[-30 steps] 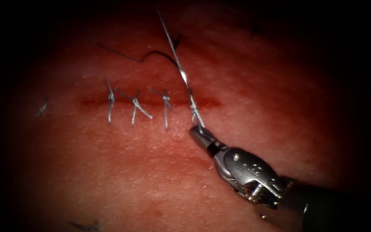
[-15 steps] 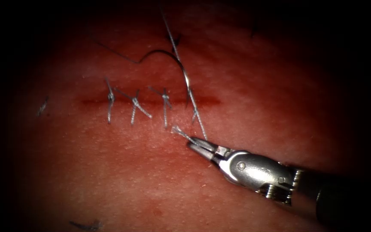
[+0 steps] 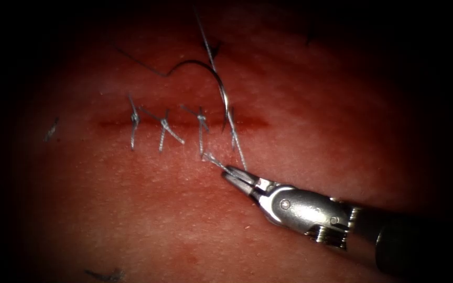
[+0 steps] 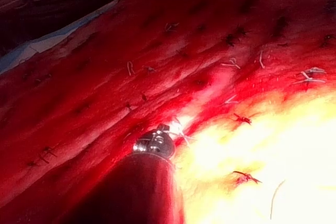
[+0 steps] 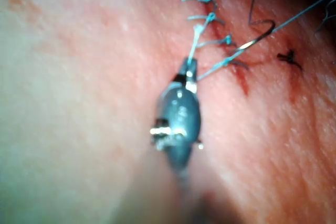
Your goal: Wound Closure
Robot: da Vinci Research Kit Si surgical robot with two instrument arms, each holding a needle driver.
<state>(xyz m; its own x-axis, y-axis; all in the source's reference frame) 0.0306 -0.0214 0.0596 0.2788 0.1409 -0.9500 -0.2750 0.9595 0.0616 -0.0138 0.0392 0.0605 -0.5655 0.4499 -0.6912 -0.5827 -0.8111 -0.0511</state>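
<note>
Gripping a short tail of thread (image 3: pixel 213 161) just below the cut (image 3: pixel 184 125), our right needle driver (image 3: pixel 235 177) lay with jaws clenched on that strand, its shaft coming in from the right over the tissue (image 3: pixel 132 209). Our left tool (image 4: pixel 155 142) showed in its own wrist view, holding nothing we could make out, and we could not tell how its jaws stood. Beyond the right tool's tip, three finished stitches (image 3: pixel 166 128) crossed the cut, and a fourth line of thread crossed it further right, not yet trimmed. Farther still, the curved needle (image 3: pixel 205 73) rested free on the tissue above the cut, held by neither tool, its point near the cut's edge. We judged the closure largely done, with the right end of the cut unstitched.
</note>
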